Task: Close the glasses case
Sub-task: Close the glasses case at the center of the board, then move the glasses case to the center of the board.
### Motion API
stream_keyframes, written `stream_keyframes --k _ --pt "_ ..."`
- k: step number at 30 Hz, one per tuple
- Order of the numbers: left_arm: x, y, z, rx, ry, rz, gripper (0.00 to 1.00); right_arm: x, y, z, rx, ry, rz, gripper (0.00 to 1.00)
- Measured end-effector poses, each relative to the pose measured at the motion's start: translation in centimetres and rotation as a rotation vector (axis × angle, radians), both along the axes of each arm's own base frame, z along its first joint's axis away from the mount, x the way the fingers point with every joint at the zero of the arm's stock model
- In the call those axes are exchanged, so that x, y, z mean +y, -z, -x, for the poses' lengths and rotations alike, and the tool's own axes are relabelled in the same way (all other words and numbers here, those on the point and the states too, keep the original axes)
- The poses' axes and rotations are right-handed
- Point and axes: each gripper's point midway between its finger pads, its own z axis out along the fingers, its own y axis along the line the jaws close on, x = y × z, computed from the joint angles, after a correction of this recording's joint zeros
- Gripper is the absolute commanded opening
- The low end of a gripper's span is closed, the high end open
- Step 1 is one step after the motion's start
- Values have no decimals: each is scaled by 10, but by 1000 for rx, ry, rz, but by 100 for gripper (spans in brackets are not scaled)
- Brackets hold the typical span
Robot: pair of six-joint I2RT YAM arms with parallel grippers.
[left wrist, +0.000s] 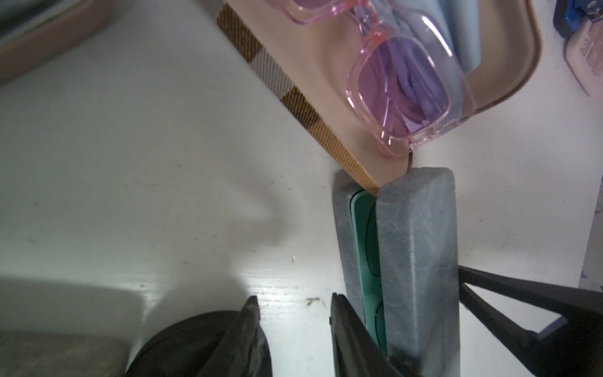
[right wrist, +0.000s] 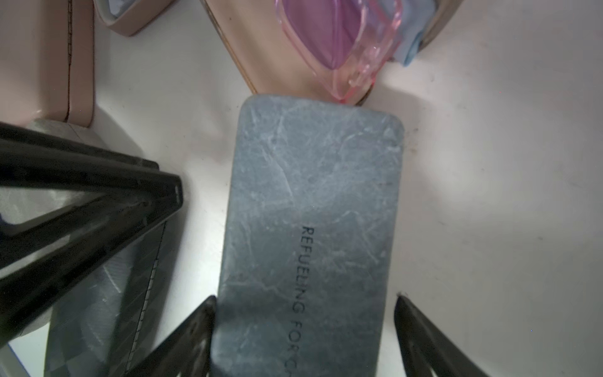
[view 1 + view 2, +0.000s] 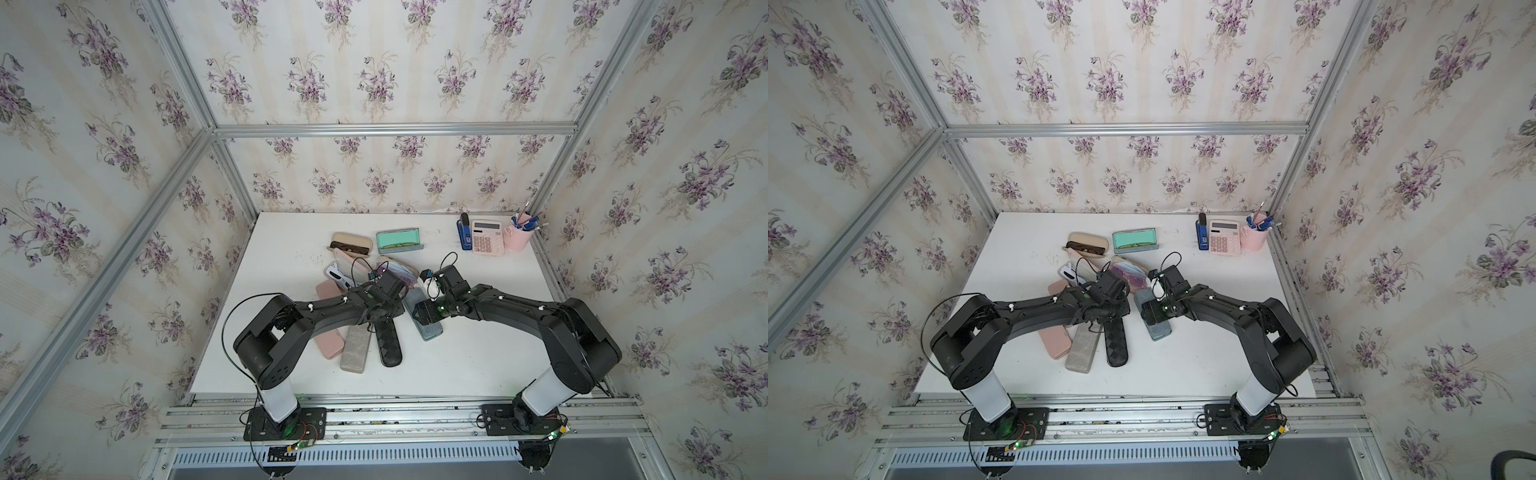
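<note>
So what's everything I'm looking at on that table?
Blue-grey rectangular glasses case: one, blue-grey, mid-table, lid almost shut.
Pink-framed purple-lensed glasses: one, pink, in an open beige case behind it.
Open teal case: one, teal, rear.
Open tan case with brown glasses: one, tan, left of teal.
Closed cases: three, pink, grey fabric, black quilted, side by side under left arm.
Further cases: partly hidden behind left arm, uncountable.
Blue stapler, pink calculator, pink pen cup: one each, rear right corner.
White table: one.
Left gripper: black, open, beside blue-grey case.
Right gripper: black, open, straddling it.
</note>
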Motion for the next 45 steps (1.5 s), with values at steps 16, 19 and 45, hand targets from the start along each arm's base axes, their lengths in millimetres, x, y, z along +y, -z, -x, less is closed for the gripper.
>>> stream_keyframes --k 16,19,45 --pt "-7 11 -23 23 2 -24 42 -8 6 20 -19 -10 31 68" --pt "-6 13 -29 28 -7 -29 42 -8 7 23 -22 -12 35 66" --pt "-3 5 -37 22 -23 -10 45 -3 9 49 -10 -48 53 68"
